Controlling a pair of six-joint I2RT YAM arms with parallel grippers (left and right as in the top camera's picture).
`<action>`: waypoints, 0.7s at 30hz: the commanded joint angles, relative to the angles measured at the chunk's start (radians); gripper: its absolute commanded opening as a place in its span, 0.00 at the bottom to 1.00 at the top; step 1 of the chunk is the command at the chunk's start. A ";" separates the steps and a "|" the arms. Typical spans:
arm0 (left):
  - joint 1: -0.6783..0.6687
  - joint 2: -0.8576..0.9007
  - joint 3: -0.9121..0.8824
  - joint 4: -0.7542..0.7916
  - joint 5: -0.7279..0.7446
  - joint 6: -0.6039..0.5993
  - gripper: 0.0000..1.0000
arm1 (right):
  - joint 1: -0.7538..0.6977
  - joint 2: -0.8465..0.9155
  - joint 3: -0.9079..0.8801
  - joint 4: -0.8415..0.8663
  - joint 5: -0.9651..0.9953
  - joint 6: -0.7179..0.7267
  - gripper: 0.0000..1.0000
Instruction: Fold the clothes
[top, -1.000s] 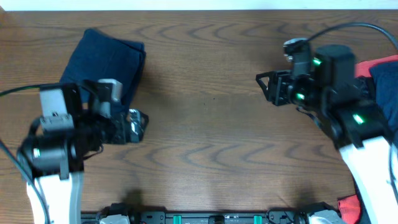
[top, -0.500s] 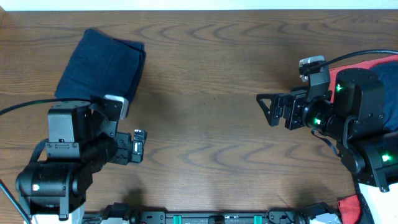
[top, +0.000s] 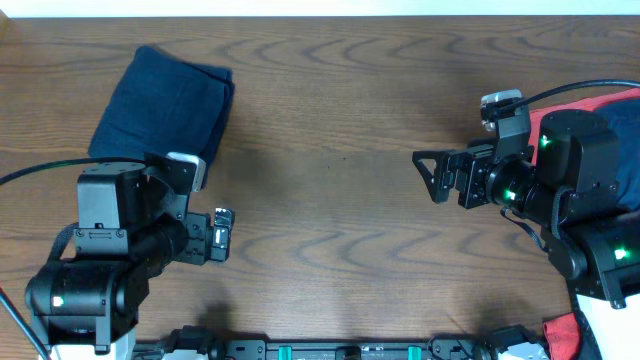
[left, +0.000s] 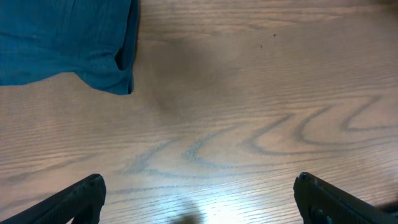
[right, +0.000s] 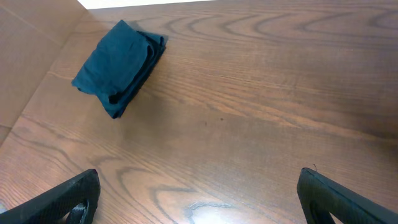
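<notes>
The dark navy shorts (top: 165, 105) lie folded into a compact bundle at the far left of the wooden table. They also show in the left wrist view (left: 62, 40) and the right wrist view (right: 118, 67). My left gripper (top: 221, 236) is open and empty, below and to the right of the bundle, over bare wood (left: 199, 199). My right gripper (top: 430, 175) is open and empty at the right side, far from the shorts (right: 199, 199).
A bright red cloth (top: 600, 105) and a dark blue garment (top: 622, 150) lie at the right edge, partly under my right arm. More red shows at the bottom right corner (top: 562, 330). Bare wooden tabletop (top: 330, 190) lies between the arms.
Over the last second both arms drew back from the middle toward the near edge, the left away from the folded shorts. Nothing has moved in the last half second.
</notes>
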 joint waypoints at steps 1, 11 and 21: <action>-0.006 -0.019 0.010 -0.003 -0.008 0.013 0.98 | -0.016 0.002 0.002 -0.005 0.003 -0.014 0.99; -0.005 -0.309 -0.167 0.139 -0.076 0.013 0.98 | -0.016 0.002 0.002 -0.005 0.003 -0.014 0.99; -0.005 -0.623 -0.676 0.762 -0.044 0.012 0.98 | -0.016 0.003 0.002 -0.004 0.003 -0.014 0.99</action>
